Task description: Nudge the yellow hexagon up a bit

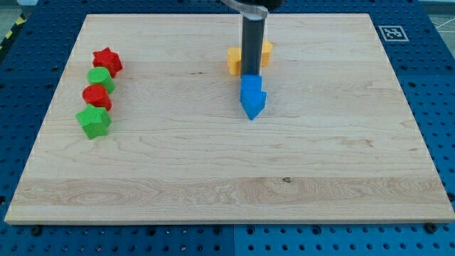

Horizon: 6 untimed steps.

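The yellow hexagon block (235, 60) sits in the upper middle of the pale wooden board (227, 178), and only its left part can be seen, since the straight dark rod (252, 43) stands in front of it and hides its middle. A second yellow block (266, 50), shape not clear, peeks out on the rod's right side, a little higher than the hexagon; whether the two yellow pieces touch behind the rod cannot be told.

The rod is cut off by the view's top, so its mount is only partly visible. My tip (252, 74) comes down just below and to the right of the yellow hexagon, right at the top edge of a blue cube, with a blue triangle touching it below, which points toward the view's bottom. Whether the tip touches the hexagon or the blue cube is hard to make out. The rod is bare and grips nothing, having no jaws to open or close.

Well to the left of the yellow hexagon, near the board's left edge, four blocks form a slanted column: a red star (107, 61) at the top, a green rounded block (99, 77) just under it, a red rounded block (96, 96) below, and a green star (94, 121) lowest. Neighbours in the column look touching or nearly so.

The board lies on a blue perforated table (434, 85), and a small black-and-white marker tag (392, 32) sits beyond the board's upper right corner.
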Motion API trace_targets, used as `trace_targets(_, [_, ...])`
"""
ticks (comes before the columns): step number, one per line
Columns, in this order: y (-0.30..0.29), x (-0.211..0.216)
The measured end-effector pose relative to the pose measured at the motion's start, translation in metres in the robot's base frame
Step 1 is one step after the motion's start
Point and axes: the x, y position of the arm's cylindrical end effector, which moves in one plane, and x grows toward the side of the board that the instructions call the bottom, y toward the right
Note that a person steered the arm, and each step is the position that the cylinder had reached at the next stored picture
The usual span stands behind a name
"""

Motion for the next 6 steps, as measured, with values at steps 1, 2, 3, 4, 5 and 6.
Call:
trace_targets(1, [0.000,0.017])
trace_targets(2, [0.000,0.017])
trace_targets(3, [-0.004,-0.016])
trace_targets(4, [-0.037,-0.041])
trace_targets(5, [-0.068,-0.039])
trace_targets(6, [-0.080,-0.039])
